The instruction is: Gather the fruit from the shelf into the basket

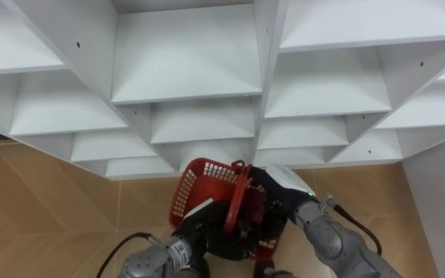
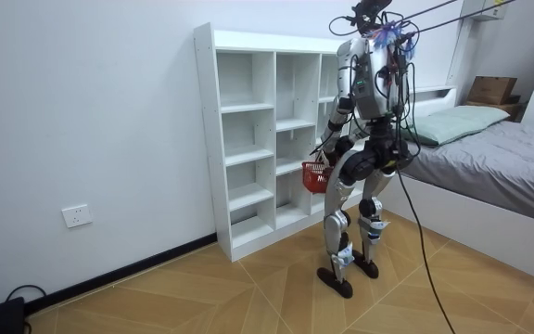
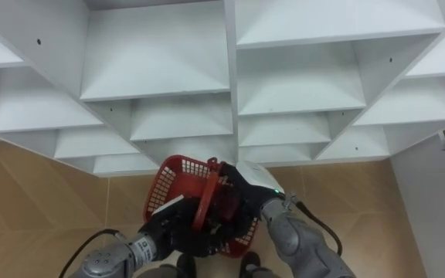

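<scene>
Basket (image 1: 194, 184) up off the wooden floor (image 1: 45, 201), red mesh, hung from the left hand in front of the robot's hips as it stood upright facing the white shelf unit (image 1: 184, 69). Left arm came in from the lower left, forearm angled up and inward, and the left hand (image 1: 195, 228) sat against the basket's near-left side, back of the hand turned up. Right arm swept in from the lower right, bent at the wrist, and the right hand (image 1: 273, 202) lay over the basket's right half, just across the handle (image 1: 240, 193) from the left hand. The two hands were close together, with the handle running between them. Now the hard part: both hands were dark against the dark inside of the basket, so whether the left one clasped the rim or the handle could not be told. The hands covered the basket's near half, and what lay inside could not be made out. Beyond the left hand, the far-left corner and its mesh wall showed clearly. The mouth faced up; the handle arched from the far rim back toward the robot, slanting a little left as it came nearer. With so much covered, the long axis could not be fixed. Past both hands stood the shelf's lowest compartments.
</scene>
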